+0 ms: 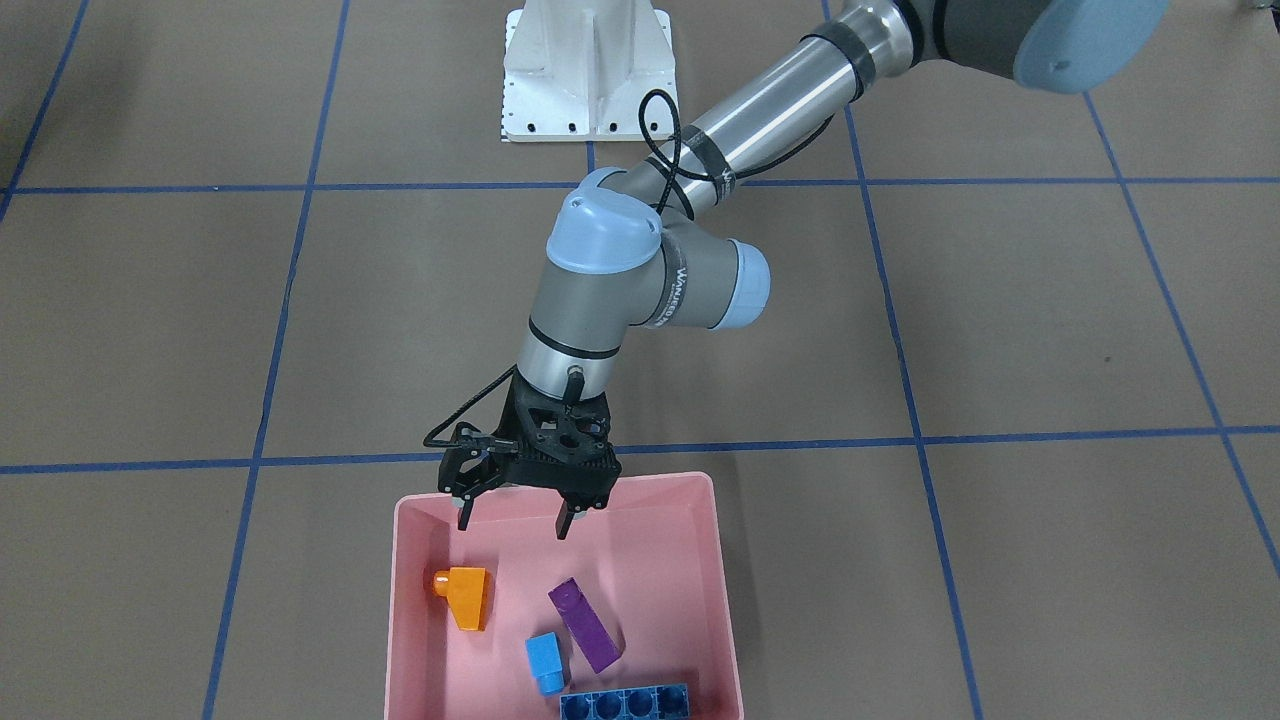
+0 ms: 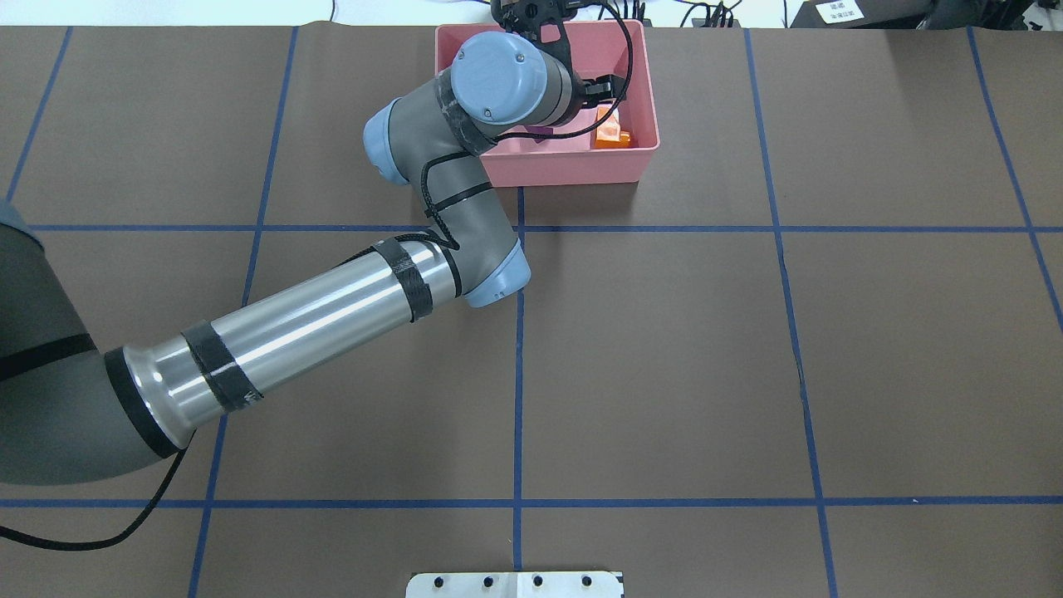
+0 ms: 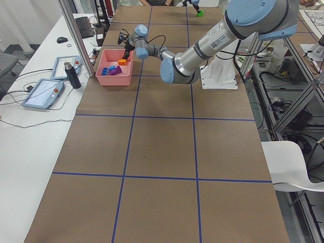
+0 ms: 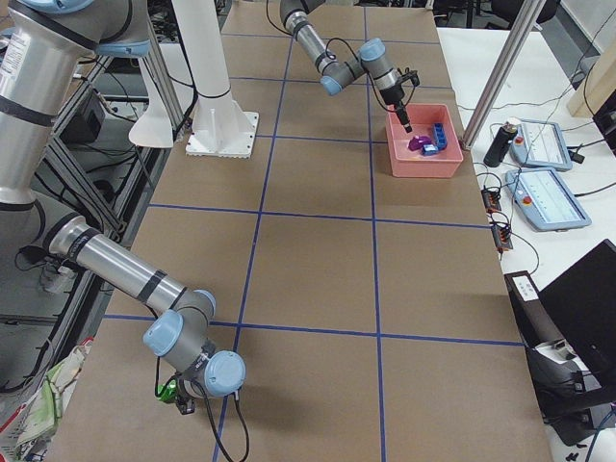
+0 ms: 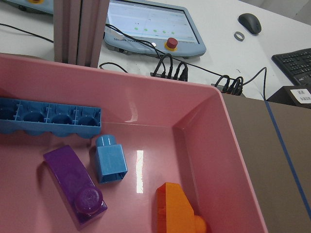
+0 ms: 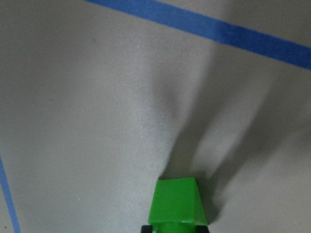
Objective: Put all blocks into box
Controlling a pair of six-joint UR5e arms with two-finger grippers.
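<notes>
The pink box stands at the table's far edge. In it lie the orange sloped block, the long purple block, the small light-blue cube and the long blue four-stud block. My left gripper hangs open and empty above the box's near end, over the orange block. The left wrist view looks down on the same blocks: the orange, the purple, the light-blue and the long blue. My right gripper is closing on the green block on the brown table, far from the box.
The white metal base stands at the robot's side of the table. Beyond the box are an aluminium post, a control pendant and cables. Blue tape lines cross the brown table cover.
</notes>
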